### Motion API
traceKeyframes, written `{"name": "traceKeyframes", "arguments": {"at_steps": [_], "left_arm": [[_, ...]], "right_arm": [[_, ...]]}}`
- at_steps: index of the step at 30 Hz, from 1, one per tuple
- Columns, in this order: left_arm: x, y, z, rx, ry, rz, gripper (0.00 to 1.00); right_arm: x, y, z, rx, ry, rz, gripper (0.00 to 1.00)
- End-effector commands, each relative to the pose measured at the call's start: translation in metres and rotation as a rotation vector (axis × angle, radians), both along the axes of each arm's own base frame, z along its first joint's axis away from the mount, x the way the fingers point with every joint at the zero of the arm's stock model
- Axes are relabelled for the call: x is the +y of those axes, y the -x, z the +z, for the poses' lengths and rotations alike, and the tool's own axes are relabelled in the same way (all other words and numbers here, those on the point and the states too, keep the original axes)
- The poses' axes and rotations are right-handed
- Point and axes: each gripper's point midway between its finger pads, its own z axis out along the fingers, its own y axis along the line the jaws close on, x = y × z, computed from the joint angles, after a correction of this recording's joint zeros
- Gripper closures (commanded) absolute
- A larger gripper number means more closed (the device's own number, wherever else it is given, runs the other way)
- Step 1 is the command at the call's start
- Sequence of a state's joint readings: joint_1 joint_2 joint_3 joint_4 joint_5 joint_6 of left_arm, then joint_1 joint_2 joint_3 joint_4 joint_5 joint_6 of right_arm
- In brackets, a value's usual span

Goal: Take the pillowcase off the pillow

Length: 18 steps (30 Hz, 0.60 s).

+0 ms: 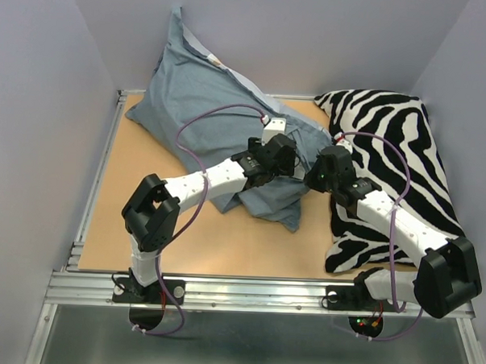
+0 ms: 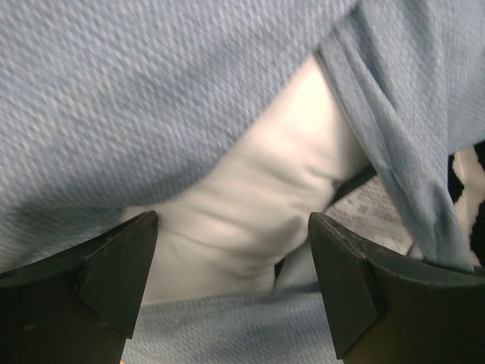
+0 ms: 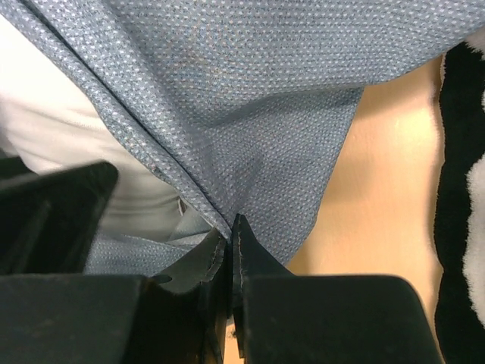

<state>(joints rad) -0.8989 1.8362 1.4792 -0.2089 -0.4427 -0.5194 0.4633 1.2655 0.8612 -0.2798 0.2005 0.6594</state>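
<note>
Left of the zebra-print cushion [image 1: 397, 164], seen from above, the pillowcase [image 1: 202, 100] sprawls across the far side of the tan bench [image 1: 128, 225], its upper end propped against the back wall. The cushion fills the other side of the bench, and the right arm [image 1: 387, 216] lies over its striped pile. The left arm [image 1: 206, 184] reaches across the sack's near corner. Both arms meet at the cloth edge nearest the cushion, crowding that spot, and purple cables loop above them.

Through the left wrist camera, the left claw [image 2: 231, 227] stands wide apart and grips nothing. Between its black, wedge-shaped fingers [image 2: 114, 265] the pillow [image 2: 258, 189] shows as smooth, plump white, bulging out of the sack's mouth. Finely woven blue-grey cloth covers it above and below, and a folded hem runs slantwise on the cushion's side. A sliver of zebra print peeks in at that edge.

Through the right wrist camera, the right claw [image 3: 229, 235] is pressed together on a fold of the pillowcase, which rises from the pinch in a taut, dotted-weave sheet. White pillow shows on the side away from the cushion; bare wood and black fleece lie on the cushion's side.
</note>
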Motion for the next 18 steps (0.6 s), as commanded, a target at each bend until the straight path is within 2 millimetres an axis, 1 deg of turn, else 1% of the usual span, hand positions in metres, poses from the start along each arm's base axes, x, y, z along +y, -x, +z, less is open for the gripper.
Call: {"name": "traceKeyframes", "arguments": {"at_steps": [1, 4, 6, 7, 8, 9, 10, 11, 13, 14, 16, 17, 18], "left_arm": [[0.001, 0.021, 0.009, -0.004, 0.048, 0.058, 0.08], [-0.007, 0.027, 0.011, 0.003, 0.081, 0.048, 0.08], [-0.007, 0.022, 0.009, -0.011, 0.082, 0.074, 0.07], [-0.007, 0.019, 0.000, -0.009, 0.055, 0.084, 0.02], [-0.005, 0.010, 0.004, -0.023, 0.047, 0.107, 0.01], [0.004, 0.003, 0.000, -0.021, 0.007, 0.141, 0.01], [0.006, -0.004, -0.014, -0.003, -0.025, 0.151, 0.01], [0.014, -0.016, -0.014, -0.001, -0.026, 0.178, 0.01], [0.022, -0.027, -0.021, 0.003, -0.040, 0.203, 0.01], [0.029, -0.037, -0.020, -0.003, -0.037, 0.221, 0.01], [0.031, -0.044, -0.028, 0.004, -0.062, 0.208, 0.01], [0.030, -0.048, -0.027, 0.000, -0.066, 0.203, 0.01], [0.035, -0.051, -0.031, 0.003, -0.089, 0.214, 0.01]], "right_arm": [[-0.002, 0.002, 0.007, 0.008, 0.009, 0.014, 0.93], [-0.001, 0.002, 0.009, 0.002, 0.003, 0.019, 0.93], [0.000, 0.003, 0.009, 0.003, -0.002, 0.022, 0.94], [0.000, 0.004, 0.010, 0.003, -0.006, 0.026, 0.94], [-0.001, 0.004, 0.010, 0.001, -0.004, 0.024, 0.94], [0.000, 0.006, 0.012, -0.001, -0.011, 0.030, 0.94], [0.000, 0.007, 0.012, -0.002, -0.012, 0.031, 0.94], [0.000, 0.008, 0.013, -0.005, -0.013, 0.032, 0.94], [-0.003, 0.011, 0.017, -0.019, -0.016, 0.030, 0.94], [-0.004, 0.012, 0.017, -0.019, -0.011, 0.030, 0.94], [-0.007, 0.015, 0.018, -0.021, -0.003, 0.025, 0.94], [-0.009, 0.015, 0.019, -0.024, 0.000, 0.018, 0.94], [-0.010, 0.016, 0.019, -0.021, 0.001, 0.018, 0.94]]}}
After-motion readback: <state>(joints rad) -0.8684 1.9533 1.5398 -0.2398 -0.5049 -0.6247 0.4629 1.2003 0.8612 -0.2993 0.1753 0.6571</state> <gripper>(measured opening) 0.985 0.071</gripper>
